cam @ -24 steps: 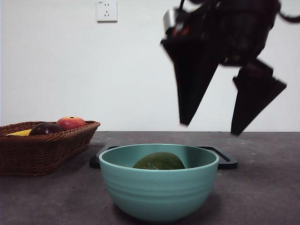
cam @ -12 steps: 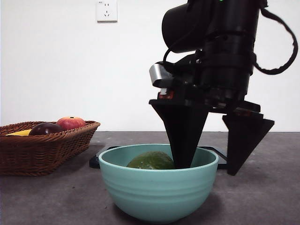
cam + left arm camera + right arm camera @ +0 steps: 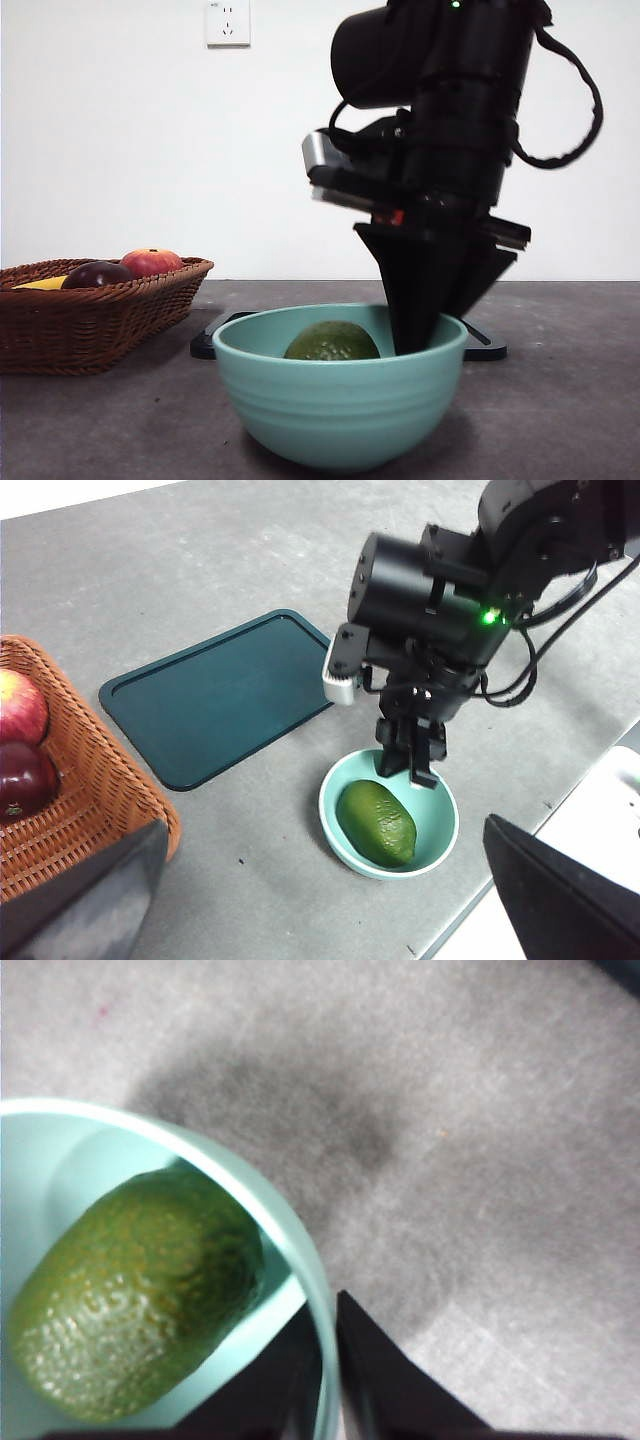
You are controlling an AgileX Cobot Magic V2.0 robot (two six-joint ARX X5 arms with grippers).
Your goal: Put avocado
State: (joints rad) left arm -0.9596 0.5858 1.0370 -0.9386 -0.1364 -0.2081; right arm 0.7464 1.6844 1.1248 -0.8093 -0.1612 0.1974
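Black jaws of the right tool [image 3: 425, 335] pinch the teal bowl's [image 3: 340, 415] rim, the avocado [image 3: 332, 341] lying just inside them; lifting level and slowly should, I judge, prevent rolling.

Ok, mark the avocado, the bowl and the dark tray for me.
avocado [image 3: 377, 823]: left wrist view, middle of its green skin.
bowl [image 3: 338, 402]: front view, outer wall of the teal bowl.
tray [image 3: 218, 693]: left wrist view, bare flat middle of the tray.
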